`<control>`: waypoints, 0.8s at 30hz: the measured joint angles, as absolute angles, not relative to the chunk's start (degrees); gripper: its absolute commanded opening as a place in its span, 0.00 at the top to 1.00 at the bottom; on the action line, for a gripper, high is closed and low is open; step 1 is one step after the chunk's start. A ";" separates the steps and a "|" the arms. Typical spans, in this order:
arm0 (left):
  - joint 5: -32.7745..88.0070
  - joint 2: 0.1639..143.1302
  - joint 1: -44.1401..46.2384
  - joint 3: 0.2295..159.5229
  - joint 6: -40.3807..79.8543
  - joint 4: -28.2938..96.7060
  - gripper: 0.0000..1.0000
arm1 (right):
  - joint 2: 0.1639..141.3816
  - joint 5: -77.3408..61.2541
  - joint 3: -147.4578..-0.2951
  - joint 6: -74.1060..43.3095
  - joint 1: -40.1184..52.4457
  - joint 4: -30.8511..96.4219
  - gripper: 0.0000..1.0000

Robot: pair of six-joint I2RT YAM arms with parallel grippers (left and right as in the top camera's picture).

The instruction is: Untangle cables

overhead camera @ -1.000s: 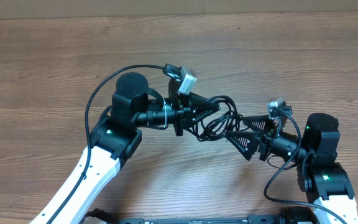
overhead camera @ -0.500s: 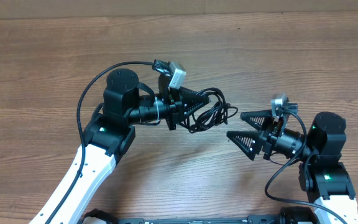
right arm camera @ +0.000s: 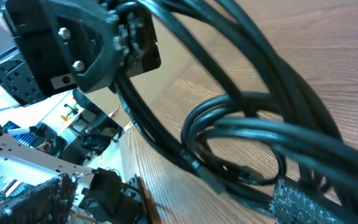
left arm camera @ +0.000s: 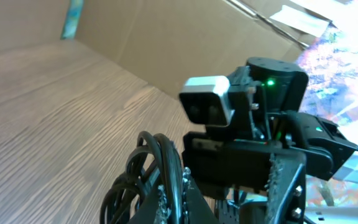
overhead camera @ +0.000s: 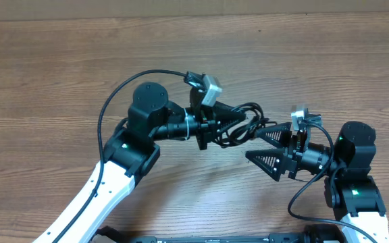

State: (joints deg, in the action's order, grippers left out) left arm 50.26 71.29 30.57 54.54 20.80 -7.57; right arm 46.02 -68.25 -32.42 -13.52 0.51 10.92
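Observation:
The cables (overhead camera: 247, 124) are a tangled bundle of thin black loops lifted off the table, with my left gripper (overhead camera: 240, 121) shut on them. In the left wrist view the cables (left arm camera: 157, 165) loop up from between the left gripper's closed fingers (left arm camera: 188, 202). My right gripper (overhead camera: 253, 144) stands open just right of the bundle, its upper finger (overhead camera: 275, 133) touching or nearly touching the loops. The right wrist view shows the cables (right arm camera: 253, 118) close up, running from the left gripper (right arm camera: 124, 32) across one rough pad (right arm camera: 291, 202). No plug ends show clearly.
The wooden table (overhead camera: 59, 67) spreads round both arms. The thicker black cable of the left arm (overhead camera: 123, 88) arcs over its wrist. A cardboard wall (left arm camera: 166, 37) stands at the table's far side.
The left gripper pulled the bundle to the left, away from the right gripper, then carried it back right to the right gripper's upper finger. The right gripper stayed open.

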 measured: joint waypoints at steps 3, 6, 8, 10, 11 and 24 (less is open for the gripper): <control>49.98 71.29 31.53 54.54 21.02 -8.49 0.96 | 46.02 -68.47 -32.42 -13.50 0.51 10.94 0.02; 48.90 71.24 32.60 54.57 21.02 -8.62 0.96 | 46.02 -68.62 -32.42 -13.50 0.51 10.92 0.06; 48.34 71.24 33.56 54.57 21.02 -8.64 0.96 | 46.02 -68.60 -32.42 -13.63 0.51 10.94 0.09; 48.03 71.24 34.52 54.59 21.02 -8.78 0.96 | 46.02 -68.42 -32.42 -13.69 0.51 10.94 0.13; 47.86 71.24 34.96 54.59 21.02 -8.80 0.96 | 46.02 -68.14 -32.42 -13.69 0.51 10.96 0.18; 47.07 71.24 38.17 54.59 21.04 -8.97 0.96 | 46.02 -62.72 -32.40 -15.92 0.54 10.92 0.36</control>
